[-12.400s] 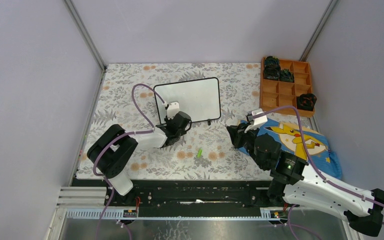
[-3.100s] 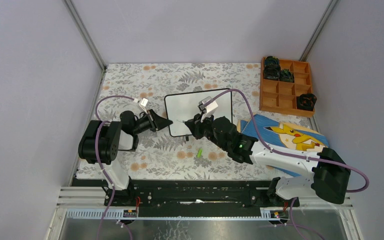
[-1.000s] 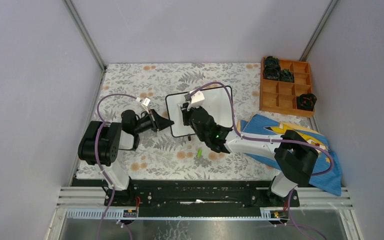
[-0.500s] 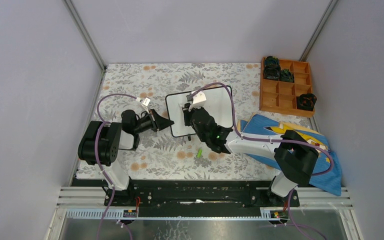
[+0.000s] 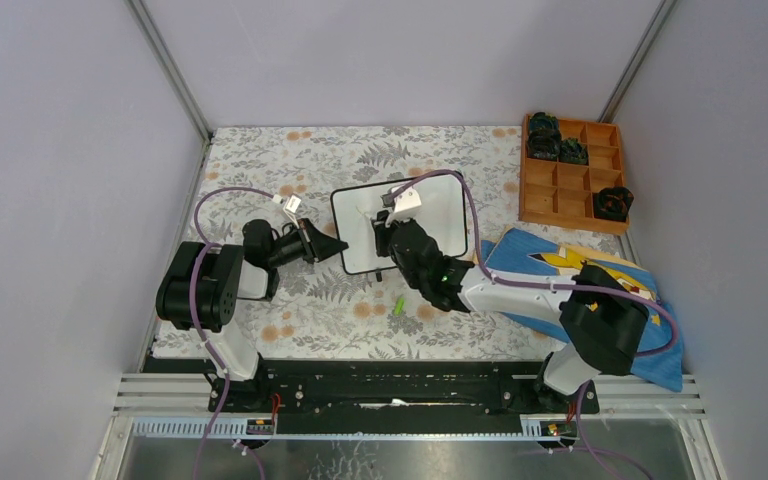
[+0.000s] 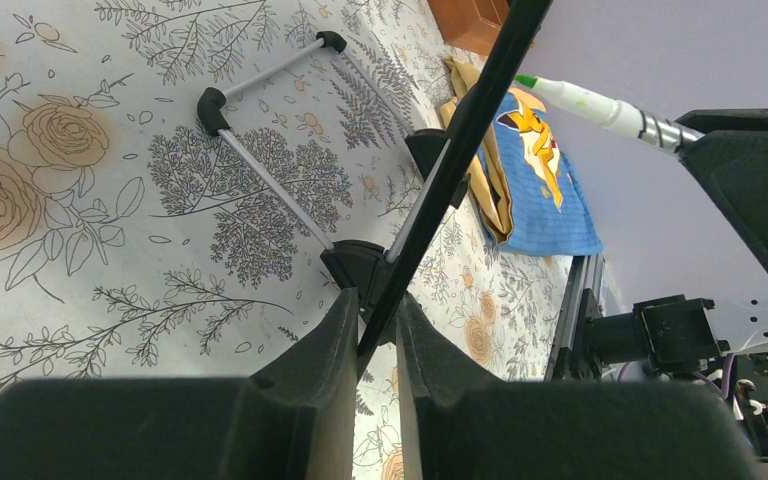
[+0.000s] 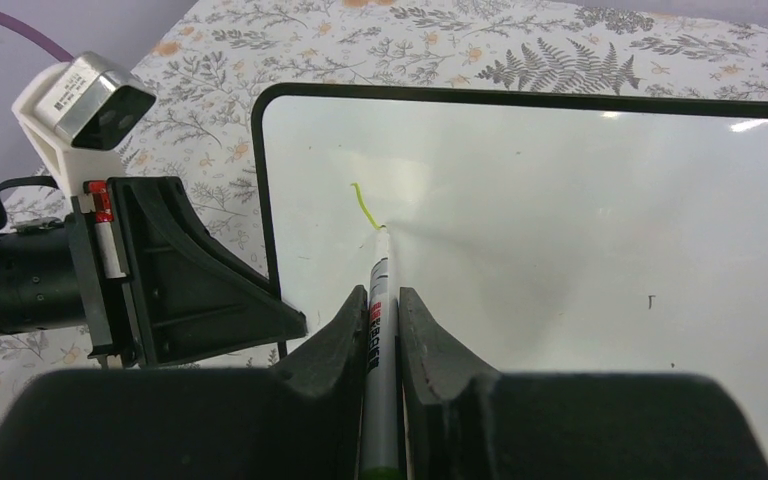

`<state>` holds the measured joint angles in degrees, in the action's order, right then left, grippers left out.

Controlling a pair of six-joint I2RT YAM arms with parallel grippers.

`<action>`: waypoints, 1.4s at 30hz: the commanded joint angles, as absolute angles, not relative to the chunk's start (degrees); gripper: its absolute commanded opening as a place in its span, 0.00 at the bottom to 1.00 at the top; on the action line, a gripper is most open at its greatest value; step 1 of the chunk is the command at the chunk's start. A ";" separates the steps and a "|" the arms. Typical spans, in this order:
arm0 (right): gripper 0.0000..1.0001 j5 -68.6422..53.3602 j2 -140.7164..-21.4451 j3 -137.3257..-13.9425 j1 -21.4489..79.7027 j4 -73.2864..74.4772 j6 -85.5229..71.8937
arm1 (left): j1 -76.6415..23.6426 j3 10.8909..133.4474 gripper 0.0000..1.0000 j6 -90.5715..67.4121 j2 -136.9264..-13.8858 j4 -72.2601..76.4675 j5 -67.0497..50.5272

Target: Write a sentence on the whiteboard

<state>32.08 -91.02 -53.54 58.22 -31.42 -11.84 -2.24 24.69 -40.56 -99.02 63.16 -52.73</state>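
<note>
My right gripper [image 7: 381, 305] clamps the marker [image 7: 380, 270], tip on the whiteboard [image 7: 580, 230] standing mid-mat [image 5: 260, 170] beside the first green stroke [image 7: 363, 204], while my left gripper [image 6: 374, 312] pinches the board's frame edge to steady it.

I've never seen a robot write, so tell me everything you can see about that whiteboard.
The whiteboard is small, rectangular and glossy white, with rounded corners and a thin black frame. It stands tilted on black feet on the flowered tablecloth. The left gripper clamps its left edge. A marker in the right gripper touches its face at the end of one short green stroke.
</note>
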 commanded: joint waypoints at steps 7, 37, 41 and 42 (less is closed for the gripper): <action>0.00 34.33 -86.53 -55.08 56.74 -34.51 -11.70 | -2.90 25.49 0.06 -39.11 -98.48 60.38 -52.12; 0.00 26.76 -89.56 -53.95 54.26 -31.73 -16.99 | -3.16 25.66 0.03 -38.58 -98.42 59.60 -51.77; 0.00 25.10 -89.69 -53.15 54.34 -30.51 -17.89 | -3.16 25.66 0.03 -38.50 -98.51 59.44 -51.71; 0.00 24.76 -89.73 -52.95 54.40 -30.16 -18.09 | -3.16 25.66 0.04 -38.50 -98.45 59.42 -51.68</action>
